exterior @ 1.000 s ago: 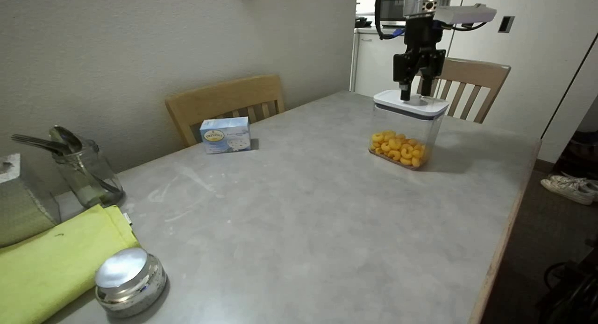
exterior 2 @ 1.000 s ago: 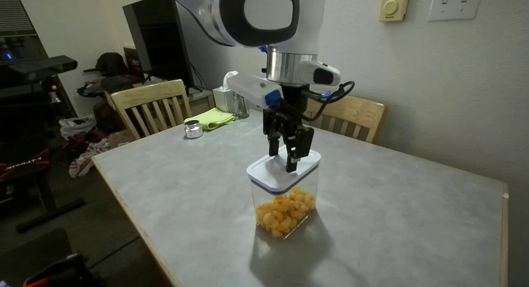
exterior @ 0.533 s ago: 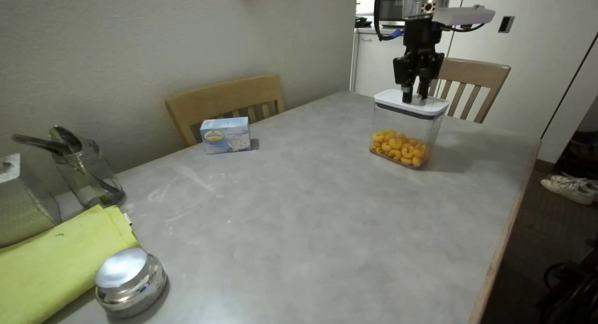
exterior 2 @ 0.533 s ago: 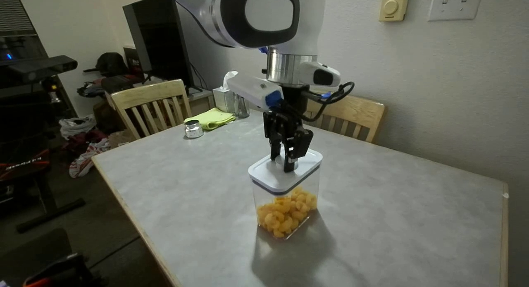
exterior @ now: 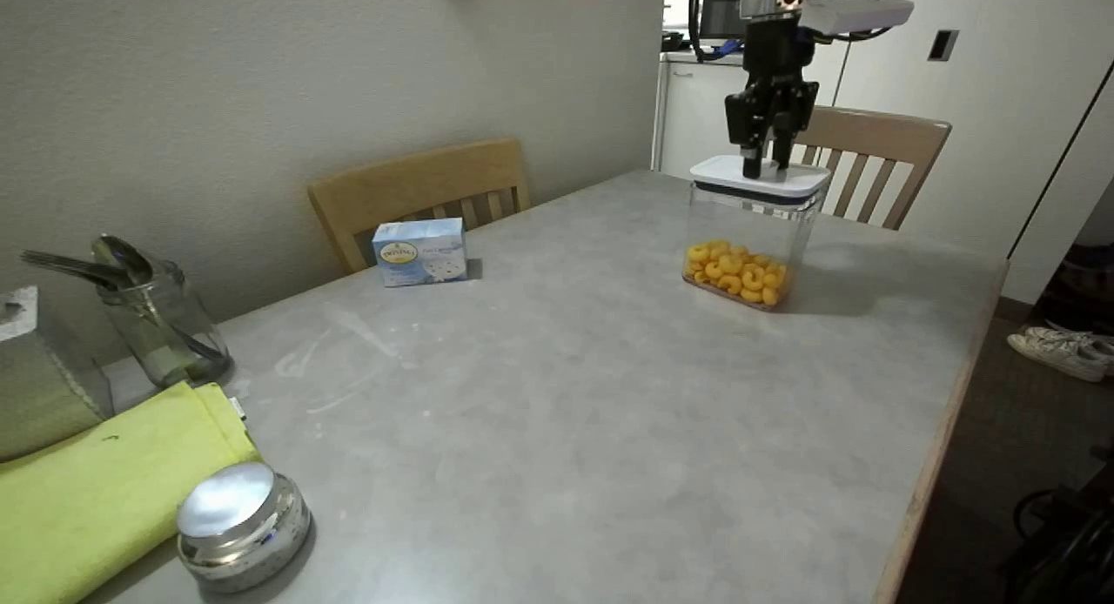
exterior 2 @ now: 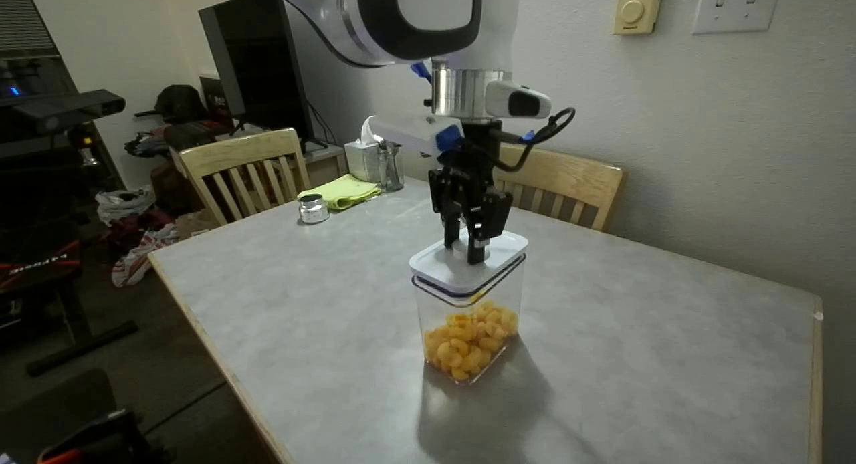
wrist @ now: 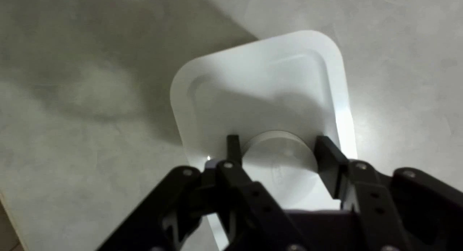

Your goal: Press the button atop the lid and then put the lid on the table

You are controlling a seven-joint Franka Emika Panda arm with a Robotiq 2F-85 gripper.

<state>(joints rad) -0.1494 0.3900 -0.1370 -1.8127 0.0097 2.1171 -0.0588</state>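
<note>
Exterior view, hand [exterior 2: 464,253] clasping button [exterior 2: 461,250], white lid [exterior 2: 443,269] just above clear container [exterior 2: 433,310]

In an exterior view, 2 wooden chairs [exterior 2: 235,150] stand at far edges of the table [exterior 2: 622,330]; a pale wall [exterior 2: 722,136] rises past the far-right edge, dark floor [exterior 2: 174,357] beyond the left corner.
</note>
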